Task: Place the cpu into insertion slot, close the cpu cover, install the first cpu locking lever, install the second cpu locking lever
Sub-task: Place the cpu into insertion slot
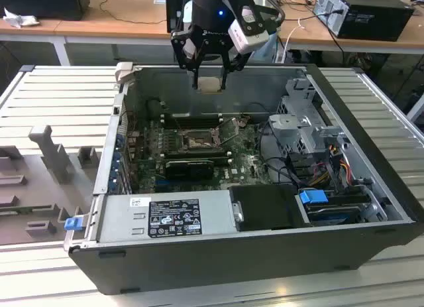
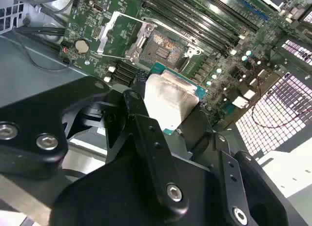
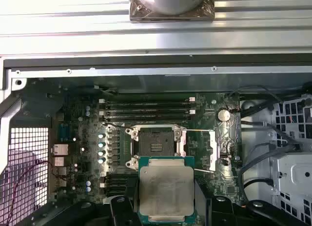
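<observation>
A ribbed aluminium table (image 1: 371, 108) carries one open black computer case (image 1: 265, 260), with wooden desks (image 1: 99, 28) behind it. Nearest in the exterior view, at six o'clock inside the case, lies one grey box-shaped power supply (image 1: 165, 214) with a printed label. Beyond it spreads one green motherboard (image 1: 245, 164).

Near the board's middle sits the one insertion slot (image 1: 195, 142) (image 3: 155, 143), a square black-rimmed socket with a tan contact field. It is bare and unfilled. The one cpu cover (image 3: 213, 150), a thin frame of bright silver metal, stands swung open at about two o'clock of the slot in the exterior view. Two thin wire locking levers (image 3: 197, 131) appear released beside it.

Farther off, at twelve o'clock of the slot and well above the board, the black gripper (image 1: 211, 78) (image 3: 165, 211) is clenched on the one cpu (image 1: 211, 85) (image 3: 166, 192) (image 2: 170, 101), a small flat square chip with a pale silver face. The chip is pinched by opposite edges and hangs in the air, apart from the socket.

By the look of it, no step is finished. The chip is in hand but unseated, the cover is unclosed, and both levers are left to install.
</observation>
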Available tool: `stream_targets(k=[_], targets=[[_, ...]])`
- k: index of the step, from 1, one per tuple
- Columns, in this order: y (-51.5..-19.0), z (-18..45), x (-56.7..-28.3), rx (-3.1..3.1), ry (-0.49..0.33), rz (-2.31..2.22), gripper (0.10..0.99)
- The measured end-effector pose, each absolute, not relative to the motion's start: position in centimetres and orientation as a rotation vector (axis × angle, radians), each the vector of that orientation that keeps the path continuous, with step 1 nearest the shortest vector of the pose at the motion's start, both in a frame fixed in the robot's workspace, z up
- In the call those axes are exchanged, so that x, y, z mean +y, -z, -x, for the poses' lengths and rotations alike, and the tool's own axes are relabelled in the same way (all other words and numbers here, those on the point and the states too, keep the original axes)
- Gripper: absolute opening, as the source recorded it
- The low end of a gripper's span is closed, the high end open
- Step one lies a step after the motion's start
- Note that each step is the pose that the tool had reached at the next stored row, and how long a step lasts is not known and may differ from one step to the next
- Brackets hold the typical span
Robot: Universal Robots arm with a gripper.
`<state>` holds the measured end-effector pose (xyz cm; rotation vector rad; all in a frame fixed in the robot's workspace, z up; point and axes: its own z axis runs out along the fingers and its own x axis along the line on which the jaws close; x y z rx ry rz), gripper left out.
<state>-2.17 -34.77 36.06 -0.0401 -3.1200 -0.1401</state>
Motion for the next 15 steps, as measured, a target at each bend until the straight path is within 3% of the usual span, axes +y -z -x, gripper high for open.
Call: stream_targets(k=[15], targets=[[-35.82, 2.17, -34.85, -3.105, 0.137, 0.400, 0.541]])
